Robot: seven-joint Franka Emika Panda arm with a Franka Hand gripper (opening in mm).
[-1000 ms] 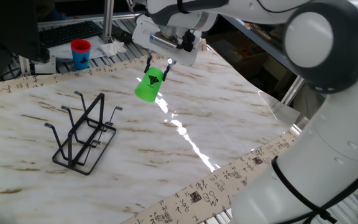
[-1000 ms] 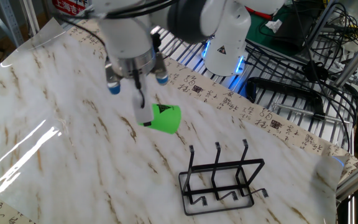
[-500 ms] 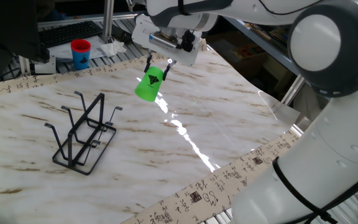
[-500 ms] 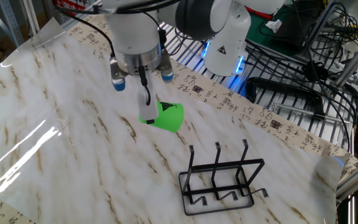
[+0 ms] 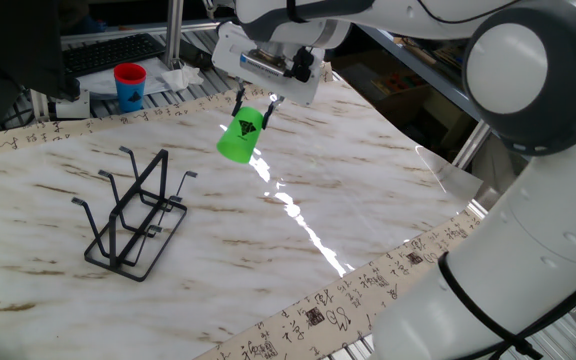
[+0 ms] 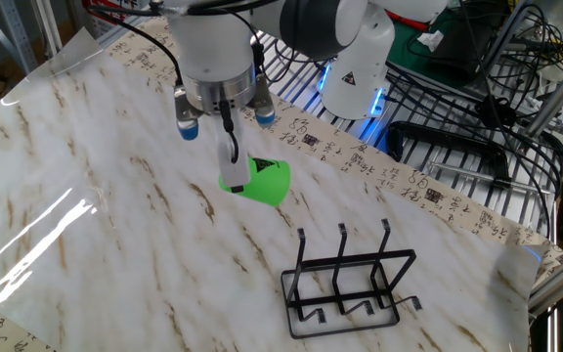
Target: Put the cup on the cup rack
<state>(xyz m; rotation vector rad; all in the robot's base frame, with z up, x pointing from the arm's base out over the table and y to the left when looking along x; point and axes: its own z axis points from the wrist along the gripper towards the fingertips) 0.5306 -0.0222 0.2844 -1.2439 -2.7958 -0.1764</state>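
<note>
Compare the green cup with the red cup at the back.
The green cup is green with a black printed design; the red cup has a blue band. The green cup is tilted and held above the table by the gripper; the red cup stands upright, untouched, on the surface beyond the table's edge. Both are small, tapered cups.

Table (image 5: 348,190): white marble-pattern top with brown veining, glossy, a streak of glare running across the middle; a band printed with black characters (image 5: 368,285) edges its sides (visible in both fixed views). Resting on it: the cup rack (image 5: 133,215), black thin wire, rectangular base flat on the surface, slanted uprights, upturned pegs, empty. At the far edge, on a slatted strip beside the top: a red cup with a blue band (image 5: 129,86), upright.
</note>
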